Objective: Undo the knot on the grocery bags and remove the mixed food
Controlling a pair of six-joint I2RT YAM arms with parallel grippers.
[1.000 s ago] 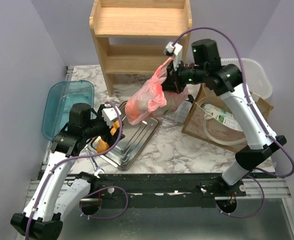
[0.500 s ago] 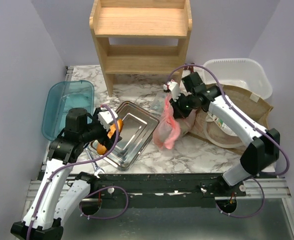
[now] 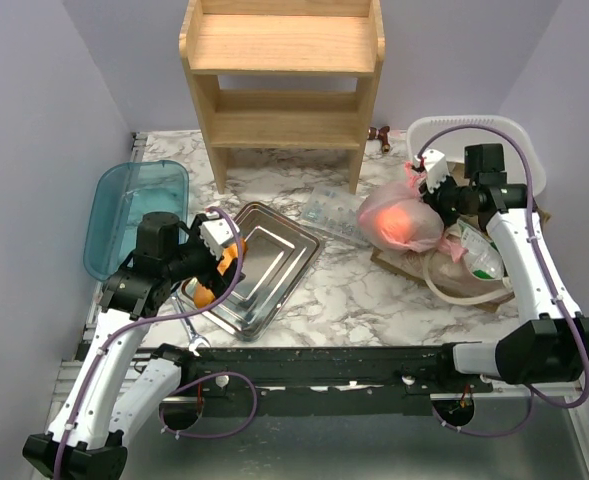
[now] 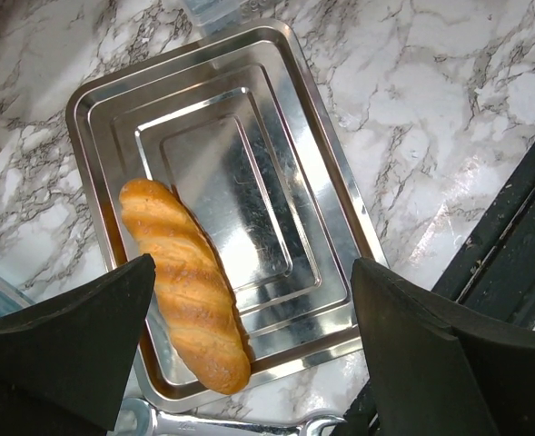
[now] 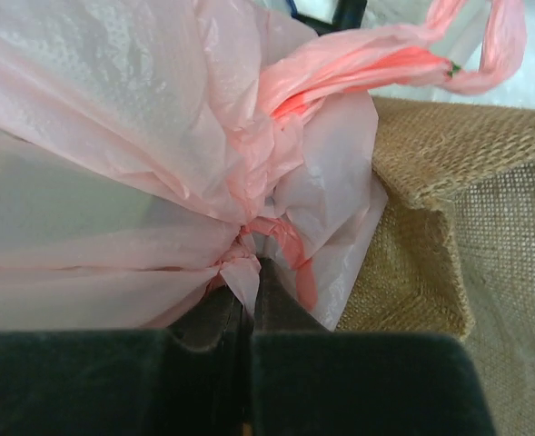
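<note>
Since half a second earlier, my right arm had swung away from the steel tray [image 3: 274, 262] to the far right of the desk [image 3: 374, 300]. The grocery bag [image 3: 379, 215], which had hung long and slack beside that tray, now sat as a rounded bundle against the near-left edge of the burlap sack [image 3: 389, 258]. My left arm had not shifted.

The grocery bag [image 5: 104, 118] was thin, crinkled, translucent pink film, gathered into creases that ran towards my right jaws. Those were pressed together with a small bunch of the film pinched at their tips. Just beyond the pinch the knot [image 5: 340, 77] showed as a deeper pink twist of handles, ending in a loop at the upper right, still tied. The mixed food [image 3: 406, 226] appeared only as a red-orange shape glowing through the film; I could not tell what it was.

My left jaws stood wide apart and held nothing, hovering over the tray [image 4: 213, 154]. A golden bread loaf [image 4: 183, 283] lay along the tray's left side.

The desk was white marble with grey veins. A wooden shelf unit [image 3: 284, 70] stood at the back, a teal plastic tub stood at the left, and a white tub [image 3: 514, 135] stood behind the burlap sack [image 5: 430, 163]. A clear plastic packet [image 3: 332, 208] lay between tray and bag, and a metal spanner [image 3: 189, 337] lay at the tray's near corner. The walls were pale lilac.
</note>
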